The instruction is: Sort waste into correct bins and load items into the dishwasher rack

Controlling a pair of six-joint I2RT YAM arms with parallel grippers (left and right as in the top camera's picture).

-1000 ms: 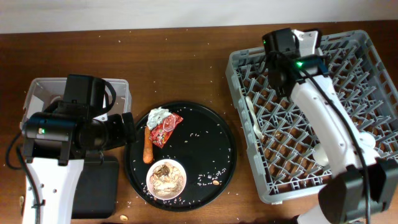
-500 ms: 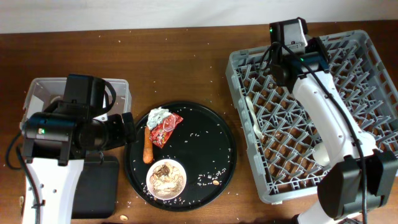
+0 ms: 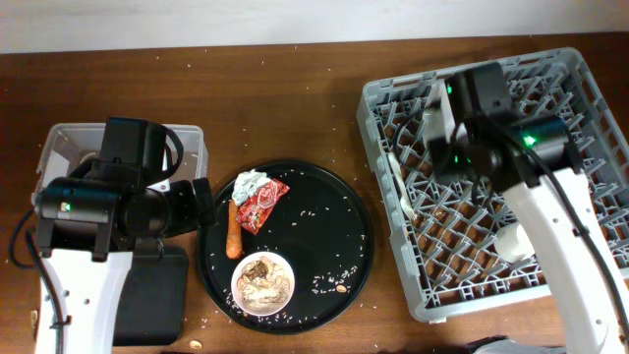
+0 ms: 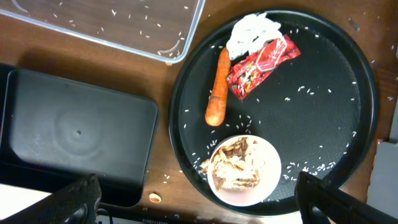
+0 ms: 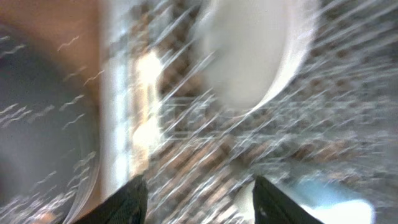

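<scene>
Crumbs (image 3: 324, 283) dot the brown wooden desk (image 3: 295, 98) and round black tray (image 3: 354, 211), where the crumpled red-and-silver wrapper (image 3: 259, 202) lies beside the orange carrot-like stick (image 3: 233, 231). Left end effector (image 4: 196, 186) and right end effector (image 5: 199, 186) both gape empty.

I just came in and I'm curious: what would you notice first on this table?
The big square grey plastic crate with upright pegs fills the table's right side. In the middle sits a large round black tray, holding a crumpled red-and-silver wrapper, a small orange carrot-like stick and a small white bowl of brownish food scraps.
</scene>
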